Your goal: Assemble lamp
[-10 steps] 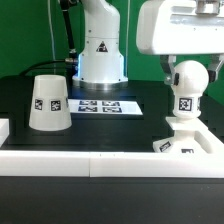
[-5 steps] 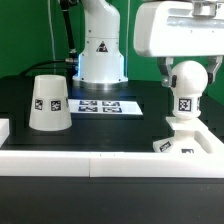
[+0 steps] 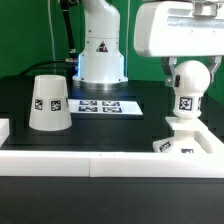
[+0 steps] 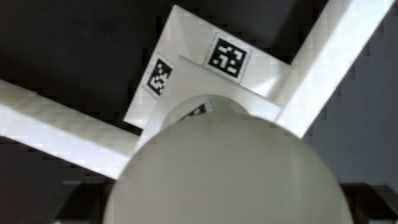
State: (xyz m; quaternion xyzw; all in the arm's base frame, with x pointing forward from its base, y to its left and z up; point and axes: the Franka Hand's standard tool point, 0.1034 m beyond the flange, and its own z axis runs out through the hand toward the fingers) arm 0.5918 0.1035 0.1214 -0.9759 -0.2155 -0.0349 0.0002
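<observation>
White plastic bulb (image 3: pixel 188 82) is upright on the base (image 3: pixel 184 138), over at the exterior view's right, close against the low white wall (image 3: pixel 100 160) at the table's front edge. The gripper (image 3: pixel 188 68) is down over the ball with a dark finger (image 3: pixel 165 70) on each side. I can't tell whether the pads are actually pressing or sitting just off the surface (the wrist view shows the bulb and only a bit of finger on each side). The shade (image 3: pixel 48 103) stands on its wide end, well apart at the exterior view's left, with the marker board (image 3: pixel 100 105) between the two.

My read is that the bulb stem is being seated or screwed into the base. I can't see how deep the stem sits.

Risks from here:
- A round, smooth ball in two flat fingers could slip when twisted, so the wrist would turn and the bulb wouldn't.
- If the stem is cocked in the socket, more torque or push would jam it or cross the thread. From the wrist view the bulb looks roughly in line with the base, but that's not proof.
- The base is light and loose. Torque could spin it or walk it along the wall instead of tightening the joint.
- Letting go too early, with the stem barely in, could tip the bulb off. Lifting while clamped would drag the base up with it.
- The shade comes next, I'd guess, and a crooked bulb would make that fit poorly.
</observation>
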